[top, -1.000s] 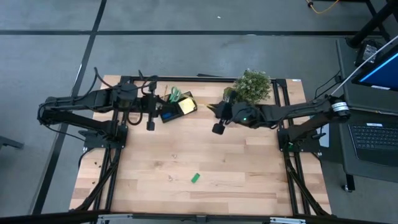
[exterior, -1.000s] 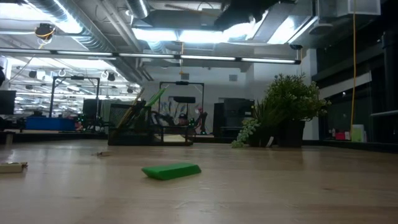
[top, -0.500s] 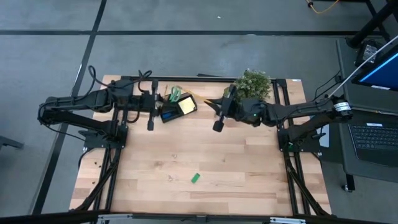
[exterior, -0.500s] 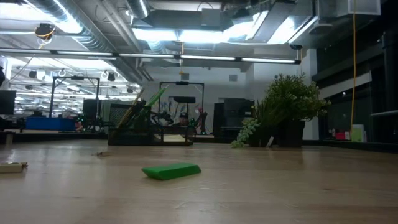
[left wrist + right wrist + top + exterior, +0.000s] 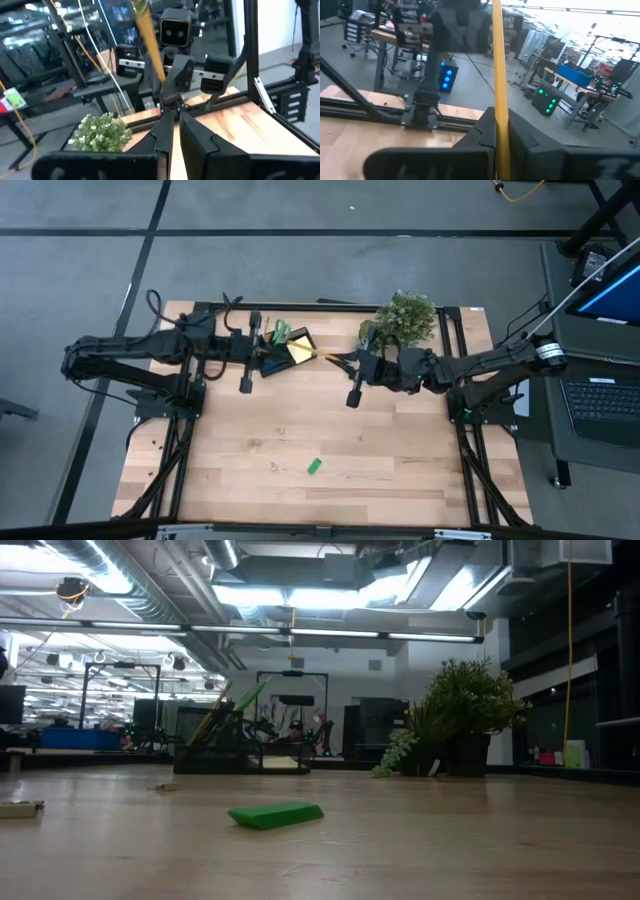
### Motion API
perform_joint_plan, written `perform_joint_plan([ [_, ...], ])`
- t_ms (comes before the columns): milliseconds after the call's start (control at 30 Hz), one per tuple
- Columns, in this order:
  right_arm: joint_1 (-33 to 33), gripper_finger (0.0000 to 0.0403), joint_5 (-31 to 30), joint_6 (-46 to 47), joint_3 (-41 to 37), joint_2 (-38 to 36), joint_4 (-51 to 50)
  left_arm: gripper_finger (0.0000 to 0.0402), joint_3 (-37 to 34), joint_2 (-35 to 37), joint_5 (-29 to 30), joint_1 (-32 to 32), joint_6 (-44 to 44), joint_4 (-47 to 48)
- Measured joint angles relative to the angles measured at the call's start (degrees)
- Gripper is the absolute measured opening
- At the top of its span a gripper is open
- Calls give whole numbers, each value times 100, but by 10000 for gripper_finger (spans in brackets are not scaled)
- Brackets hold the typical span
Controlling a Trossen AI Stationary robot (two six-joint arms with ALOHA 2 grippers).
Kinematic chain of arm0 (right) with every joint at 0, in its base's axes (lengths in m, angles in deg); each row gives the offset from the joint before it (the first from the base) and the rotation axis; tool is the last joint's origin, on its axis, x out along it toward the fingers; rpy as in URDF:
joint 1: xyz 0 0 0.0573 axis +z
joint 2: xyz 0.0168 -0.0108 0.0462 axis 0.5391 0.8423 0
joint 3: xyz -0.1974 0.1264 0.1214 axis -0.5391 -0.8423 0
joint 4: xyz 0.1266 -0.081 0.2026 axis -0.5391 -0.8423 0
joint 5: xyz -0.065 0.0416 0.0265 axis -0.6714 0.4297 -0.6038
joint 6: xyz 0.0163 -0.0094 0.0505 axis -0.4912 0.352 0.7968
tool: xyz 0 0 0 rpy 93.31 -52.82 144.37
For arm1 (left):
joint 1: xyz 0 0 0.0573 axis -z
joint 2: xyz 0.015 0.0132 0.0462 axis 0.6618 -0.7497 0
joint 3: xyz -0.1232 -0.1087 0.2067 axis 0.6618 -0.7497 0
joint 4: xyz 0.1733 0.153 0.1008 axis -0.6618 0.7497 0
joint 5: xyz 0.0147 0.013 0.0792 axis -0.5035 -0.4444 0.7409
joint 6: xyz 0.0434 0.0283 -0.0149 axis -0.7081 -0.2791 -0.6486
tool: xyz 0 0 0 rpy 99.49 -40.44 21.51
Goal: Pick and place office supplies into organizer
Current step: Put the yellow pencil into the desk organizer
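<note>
As before, green block (image 5: 314,467) unmoved; right gripper (image 5: 330,357) nearer organizer (image 5: 283,351).

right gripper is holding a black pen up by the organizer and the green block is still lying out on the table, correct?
Not a pen: the right gripper is shut on a yellow pencil, as the right wrist view shows. The rest holds: it is near the organizer, and the green block lies on the table in the high view.
</note>
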Motion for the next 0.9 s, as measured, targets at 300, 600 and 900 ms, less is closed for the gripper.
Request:
perform_joint_plan([
  [300, 250, 19, -4, 80, -17, 2, -169, 24, -1950, 285, -72, -331, 254, -3157],
  [600, 157, 19, 173, 153, -746, 291, 1263, 57, -2178, 277, -679, -351, 477, -3448],
  [900, -131, 19, 862, 330, -870, 892, 2258, 135, -2178, 67, -686, -143, 813, -3459],
])
